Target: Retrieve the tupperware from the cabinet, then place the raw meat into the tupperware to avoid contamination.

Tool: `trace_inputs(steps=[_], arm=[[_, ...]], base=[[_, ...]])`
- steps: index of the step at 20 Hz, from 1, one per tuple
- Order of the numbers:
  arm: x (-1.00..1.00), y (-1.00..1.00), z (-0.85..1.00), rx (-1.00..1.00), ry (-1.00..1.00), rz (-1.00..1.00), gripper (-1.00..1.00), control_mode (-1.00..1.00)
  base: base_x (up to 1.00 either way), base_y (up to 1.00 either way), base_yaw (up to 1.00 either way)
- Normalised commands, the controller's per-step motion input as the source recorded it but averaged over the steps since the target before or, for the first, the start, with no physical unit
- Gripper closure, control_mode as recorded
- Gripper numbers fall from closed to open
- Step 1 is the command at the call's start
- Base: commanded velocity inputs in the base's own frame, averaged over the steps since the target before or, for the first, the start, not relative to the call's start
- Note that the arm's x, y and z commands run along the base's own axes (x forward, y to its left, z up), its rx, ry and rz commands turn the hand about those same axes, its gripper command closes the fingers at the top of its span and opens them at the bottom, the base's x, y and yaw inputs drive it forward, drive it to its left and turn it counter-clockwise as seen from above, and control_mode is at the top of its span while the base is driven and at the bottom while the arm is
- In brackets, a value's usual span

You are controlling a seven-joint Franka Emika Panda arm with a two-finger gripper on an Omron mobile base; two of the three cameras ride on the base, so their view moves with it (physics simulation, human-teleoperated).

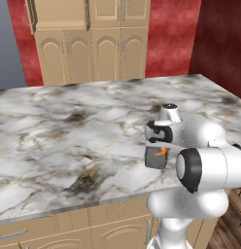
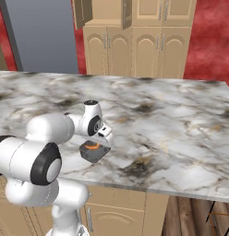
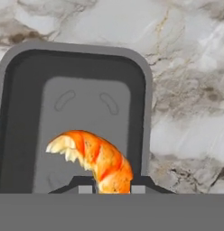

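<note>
The end effector (image 3: 112,188) is clenched on the raw meat (image 3: 93,159), an orange curled shrimp pinched by its tail between the two dark fingertips (image 3: 82,186). It hangs directly over the tupperware (image 3: 73,117), a dark grey rectangular container with rounded corners and a paler floor; the shrimp's fat, pale-fringed end curls out above the container's inside. Whether it touches the floor of the container I cannot tell.

From the left base view the same orange crescent (image 1: 161,151) shows just above the open grey box (image 1: 155,158), tucked under the wrist of the white arm (image 1: 200,165). From the right side the box (image 2: 94,152) sits close to the near edge of the counter (image 2: 171,124), with a sliver of orange (image 2: 92,146) at its top.

The counter is a broad marble slab, white veined with grey and brown, with light wooden doors below its front.

Beyond its far edge stands the cabinet (image 1: 98,48), tall and light tan, with arched lower doors shut. Both upper doors (image 2: 81,13) on its left side hang open. A red wall runs behind it.
</note>
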Motion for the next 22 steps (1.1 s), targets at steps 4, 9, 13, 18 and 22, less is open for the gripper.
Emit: trace_inputs(steps=[4,9,13,18,22], arm=[[0.21,-0.09,-0.34,0.00,-0.01,-0.06,1.00,-1.00],[0.22,0.12,-0.15,0.00,0.00,-0.12,1.00,-1.00],[0.24,0.26,-0.01,0.00,0.01,-0.13,-1.00,-1.00],[0.14,0.07,0.00,0.00,0.00,-0.08,-1.00,-1.00],[0.10,0.00,0.00,0.00,0.00,-0.03,-1.00,-1.00]], base=[[0.00,0.00,0.00],[0.00,0.00,0.00],[0.00,0.00,0.00],[0.00,0.00,0.00],[0.00,0.00,0.00]])
